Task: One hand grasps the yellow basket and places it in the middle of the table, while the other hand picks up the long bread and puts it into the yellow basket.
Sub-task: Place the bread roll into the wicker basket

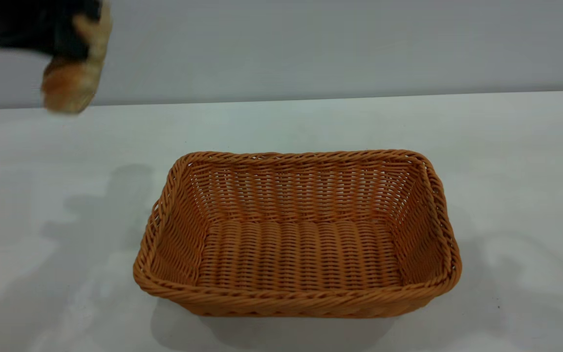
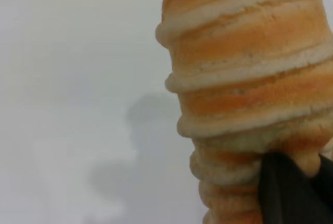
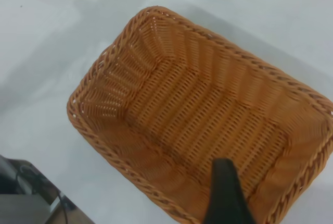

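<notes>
The yellow basket [image 1: 297, 233] stands empty in the middle of the white table [image 1: 516, 146]. My left gripper [image 1: 74, 46] is high at the far left, above the table's back edge, well left of the basket. It is shut on the long bread [image 1: 69, 88], which hangs down from it. In the left wrist view the striped bread [image 2: 244, 88] fills the right half of the frame, with a black finger [image 2: 286, 193] pressed against it. My right gripper [image 3: 225, 166] hovers above the basket [image 3: 203, 125] without touching it, over one short end. It is out of the exterior view.
The wall runs behind the table's far edge. In the right wrist view a dark surface with cables [image 3: 26, 193] lies beyond the table's edge near one basket corner. Bare tabletop lies on both sides of the basket.
</notes>
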